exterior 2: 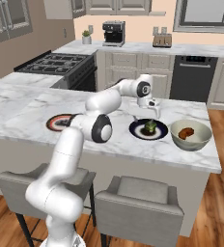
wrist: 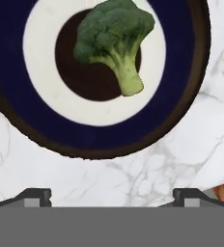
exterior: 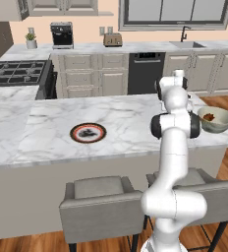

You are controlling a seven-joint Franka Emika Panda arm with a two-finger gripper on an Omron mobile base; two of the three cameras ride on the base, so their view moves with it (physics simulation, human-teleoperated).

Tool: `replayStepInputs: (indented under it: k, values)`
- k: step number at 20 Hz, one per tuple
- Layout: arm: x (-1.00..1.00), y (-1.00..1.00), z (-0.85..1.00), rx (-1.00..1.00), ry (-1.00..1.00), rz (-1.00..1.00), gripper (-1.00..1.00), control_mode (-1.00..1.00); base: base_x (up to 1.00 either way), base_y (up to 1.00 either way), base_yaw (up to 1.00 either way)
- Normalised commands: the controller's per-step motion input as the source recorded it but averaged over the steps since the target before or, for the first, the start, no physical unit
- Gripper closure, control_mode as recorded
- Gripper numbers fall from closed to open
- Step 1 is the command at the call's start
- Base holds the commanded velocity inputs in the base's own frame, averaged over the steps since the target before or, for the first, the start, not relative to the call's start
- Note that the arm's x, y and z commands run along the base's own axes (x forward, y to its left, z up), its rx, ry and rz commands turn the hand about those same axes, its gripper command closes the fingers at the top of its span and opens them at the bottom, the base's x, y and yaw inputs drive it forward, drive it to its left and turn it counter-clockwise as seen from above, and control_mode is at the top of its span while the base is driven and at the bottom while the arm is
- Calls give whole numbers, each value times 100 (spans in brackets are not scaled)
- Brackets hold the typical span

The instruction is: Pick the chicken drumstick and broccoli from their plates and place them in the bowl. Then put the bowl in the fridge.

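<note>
1. 2 plates sit on the marble surface; leftmost is the red-rimmed plate, bare of food, well apart from the rest.
2. Next to the right, the claw hangs just above the dark plate, jaws spread wide and grasping nothing.
3. The broccoli lies on that plate's dark centre, its crown toward one side and its pale stem pointing to the plate's rim.
4. It looks light and fairly stiff, but the bumpy crown may crumble or slip; pinching across the crown's base where the stem begins seems the safest hold.
5. Furthest right, the bowl stands just beside the dark plate, with the chicken drumstick already inside.
</note>
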Motion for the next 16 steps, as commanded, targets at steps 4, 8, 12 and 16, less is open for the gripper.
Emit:
replayStepInputs:
  k: [4,8,12,16]
  values:
    - [36,-20,-12,0,14,-15,-100,-100,0,0,0]
    - [20,-14,-3,0,5,-18,-100,-100,0,0,0]
    - [22,-15,0,0,0,-17,-100,-100,0,0,0]
    - [24,-9,-4,0,0,-17,-100,-100,0,0,0]
